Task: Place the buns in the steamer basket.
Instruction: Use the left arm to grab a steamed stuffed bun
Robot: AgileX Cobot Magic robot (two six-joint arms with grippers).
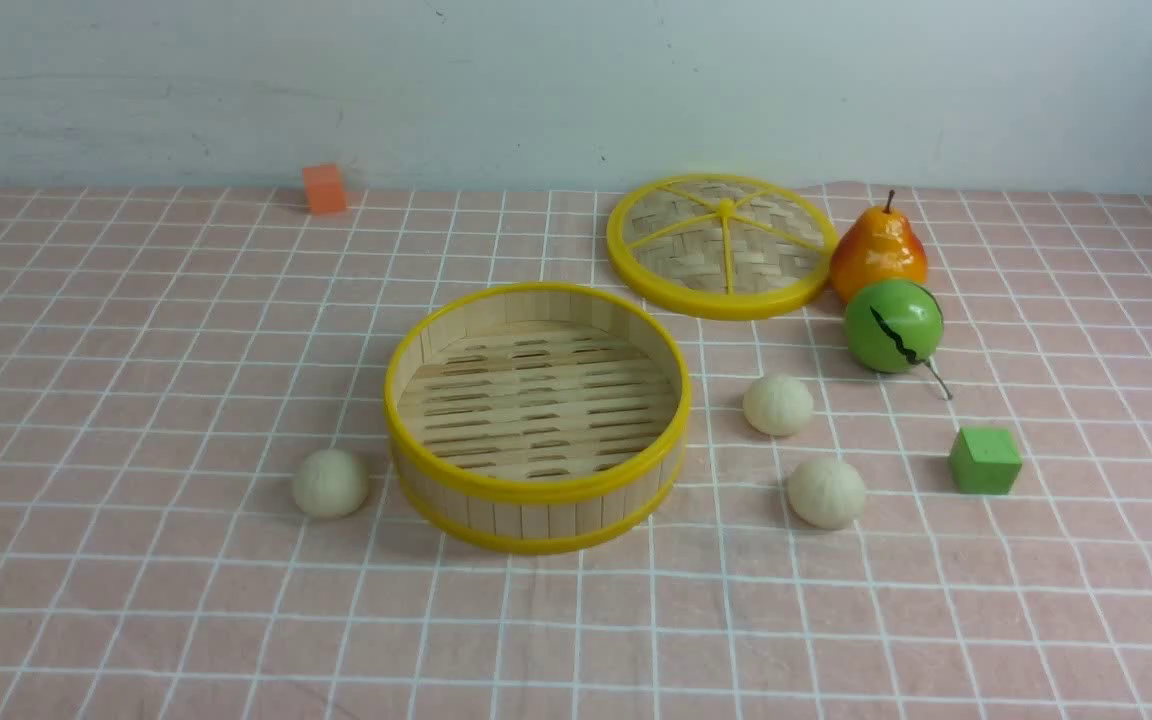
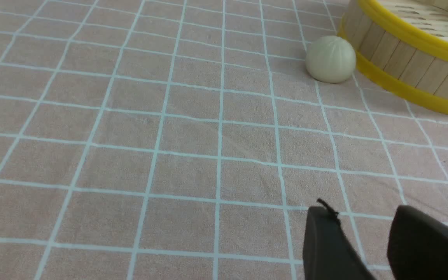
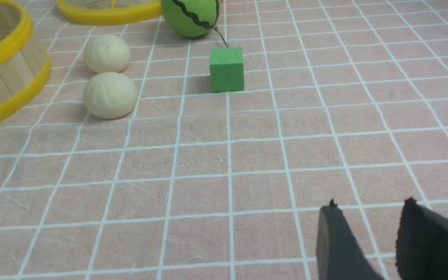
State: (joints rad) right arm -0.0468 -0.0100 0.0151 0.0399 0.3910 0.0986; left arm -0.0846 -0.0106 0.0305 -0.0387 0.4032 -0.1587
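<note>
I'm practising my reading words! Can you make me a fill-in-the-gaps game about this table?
1. ___ buns lie on the cloth, outside the basket.
2. Only ___ bun lies left of the basket.
3. The block nearest the pear is coloured ___.
Missing words: three, one, green.

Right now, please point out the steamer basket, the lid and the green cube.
steamer basket (image 1: 536, 517), front view, front slat wall.
lid (image 1: 723, 247), front view, woven middle.
green cube (image 1: 982, 474), front view, front face.
</note>
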